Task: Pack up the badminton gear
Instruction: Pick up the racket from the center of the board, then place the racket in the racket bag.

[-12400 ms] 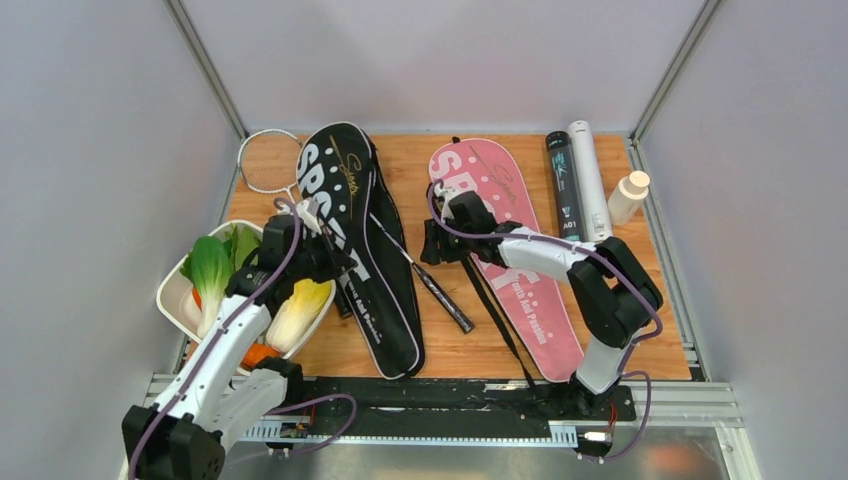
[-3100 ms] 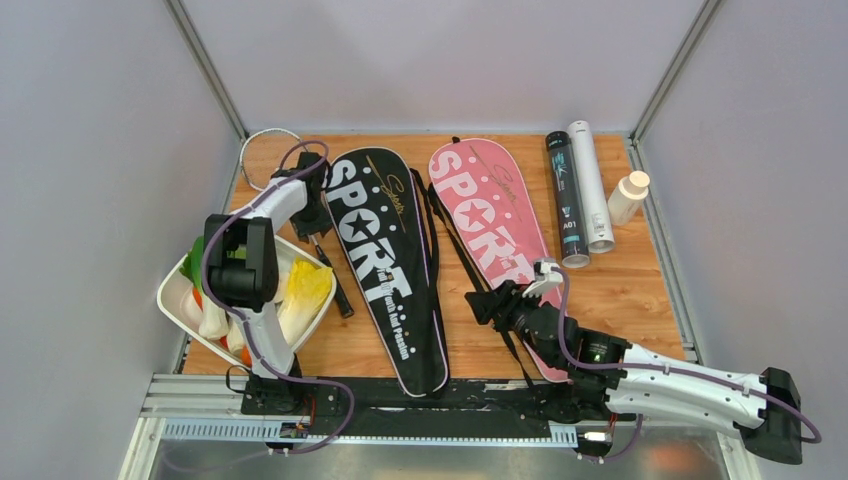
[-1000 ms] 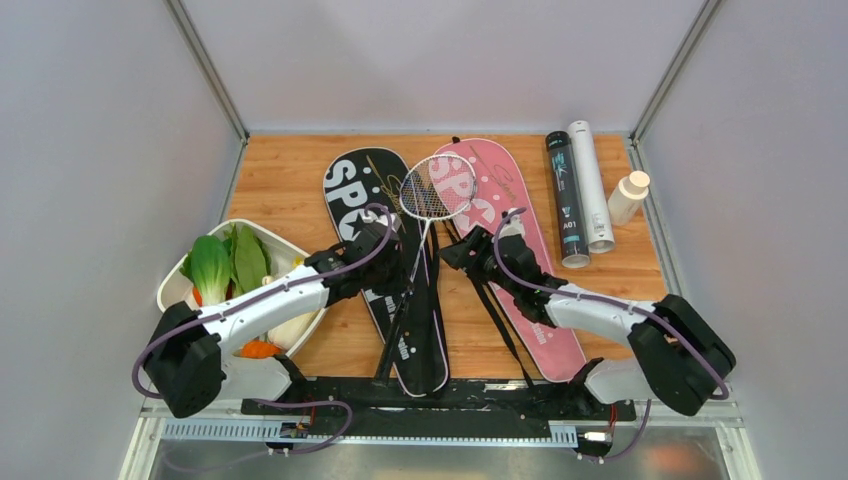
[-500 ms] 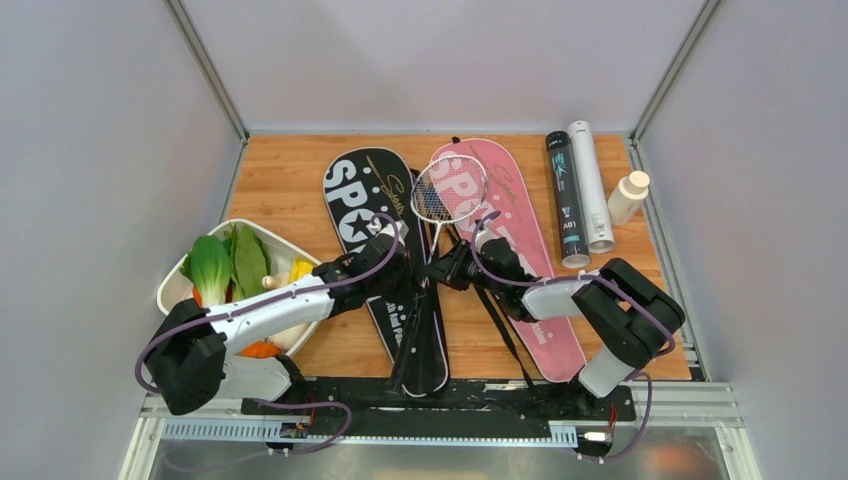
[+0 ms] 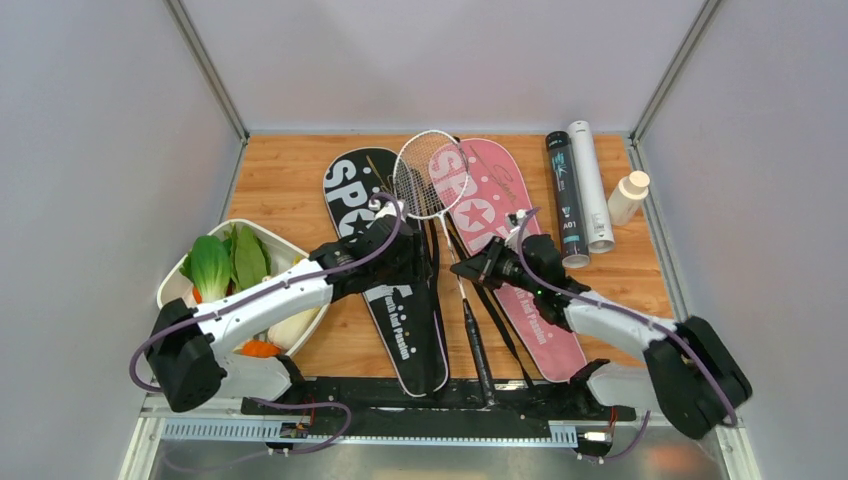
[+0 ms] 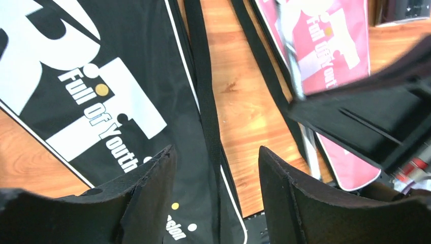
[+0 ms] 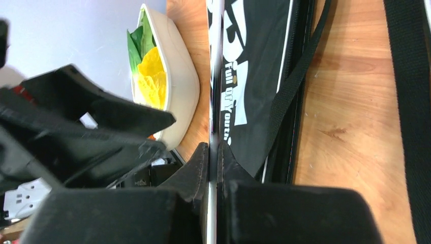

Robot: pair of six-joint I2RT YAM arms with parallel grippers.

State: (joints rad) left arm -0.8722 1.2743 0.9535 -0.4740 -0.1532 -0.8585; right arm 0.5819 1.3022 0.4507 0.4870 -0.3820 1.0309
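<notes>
Racket-stowing step, in hand. On the near side of the right gripper point(image 5: 460, 271) runs the dark handle point(image 5: 474, 340) of the silver racket point(image 5: 429, 178); this gripper is clamped on the thin shaft point(image 7: 215, 71). The right arm reaches in low from its base, wrist rolled so the fingers point leftward. Just to its left the left gripper point(image 6: 217, 157) hovers with fingers spread and empty over the black bag point(image 5: 410, 340), its arm stretched diagonally across the table point(image 5: 620, 290). The pink bag point(image 5: 548, 335) lies under and to the right of the right gripper. Beyond both grippers the racket head overlaps both bags' far ends. Farther right stand the black tube point(image 5: 565, 200) and white tube point(image 5: 590, 185). Probably the next move calls for the free gripper to open a bag mouth; whether either bag is unzipped cannot be told.
</notes>
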